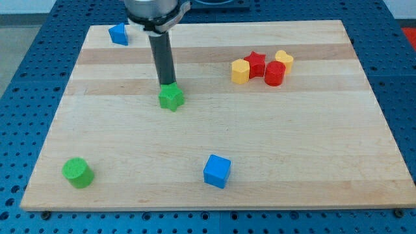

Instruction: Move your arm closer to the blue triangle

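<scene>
Wooden worktop, pale planks with visible grain bands, on a blue perforated base

My tip sits at upper centre of the frame, at the top edge of the green star block, touching it or just short; cannot tell which. No pincer on this rig, only the dark straight rod, so nothing to open or close

Task's thing: blue triangle, upper left of the frame near the board's top edge, well apart from the tip. Its shape reads as a small wedge, though the view is small

Judgement on the step: slide the tip up and to the frame's left, away from the green star, so that block is not dragged along. That stretch of board looks free of blocks. Ease in beside the triangle; stop near it, since it lies close to the edge and a shove could send it off

Other blocks, all matte plastic-looking: green cylinder lower left; blue cube lower centre; cluster at upper right of yellow hexagonal block, red star, red cylinder, yellow heart-like block, packed touching or nearly so
</scene>
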Motion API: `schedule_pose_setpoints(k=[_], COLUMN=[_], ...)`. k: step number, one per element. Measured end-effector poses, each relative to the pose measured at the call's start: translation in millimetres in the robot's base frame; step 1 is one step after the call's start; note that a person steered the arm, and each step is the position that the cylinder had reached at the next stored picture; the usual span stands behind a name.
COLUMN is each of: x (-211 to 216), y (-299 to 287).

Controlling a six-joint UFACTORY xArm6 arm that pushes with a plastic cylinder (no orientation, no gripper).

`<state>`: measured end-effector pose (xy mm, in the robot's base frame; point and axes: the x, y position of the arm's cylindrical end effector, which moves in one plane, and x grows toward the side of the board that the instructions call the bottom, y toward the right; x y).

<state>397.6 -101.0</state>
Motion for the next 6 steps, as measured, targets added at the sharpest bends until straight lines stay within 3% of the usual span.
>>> schedule_pose_setpoints(k=[1, 6], x=[9.7, -203.3], y=[-9.3, -29.2])
